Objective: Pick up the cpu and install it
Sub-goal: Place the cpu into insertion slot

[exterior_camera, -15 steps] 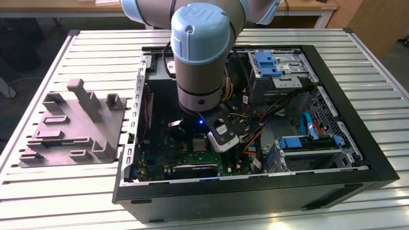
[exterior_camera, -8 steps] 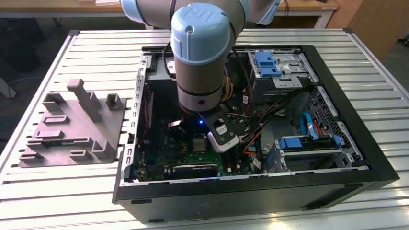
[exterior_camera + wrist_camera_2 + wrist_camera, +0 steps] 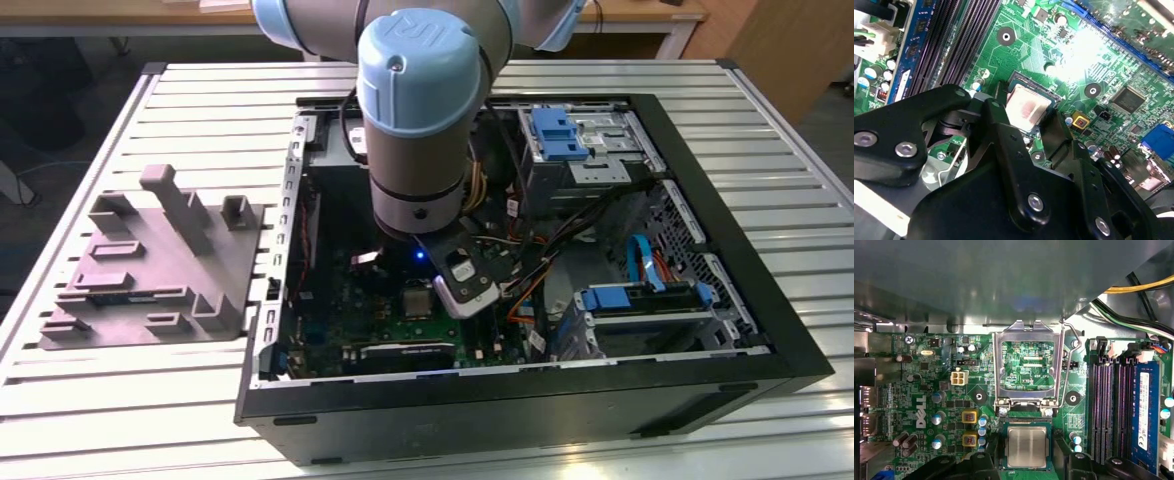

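The cpu [image 3: 1026,447], a small square chip with a silvery metal top, lies flat in the black socket frame of the green motherboard [image 3: 929,390]. In the second wrist view the cpu [image 3: 1026,107] shows between the black fingers [image 3: 999,125]. My gripper [image 3: 1026,460] is closed on the cpu. Each finger touches the chip's edge. In the exterior view the cpu [image 3: 418,300] sits just below the arm's wrist, inside the open computer case [image 3: 747,330].
The socket's metal load plate [image 3: 1028,365] is flipped up, with its wire lever [image 3: 1068,365] raised beside it. Memory slots [image 3: 1109,410] and a blue memory stick [image 3: 1144,410] flank the socket. Cables and blue drive bays [image 3: 558,135] fill the case. A grey fixture [image 3: 154,265] stands on the table.
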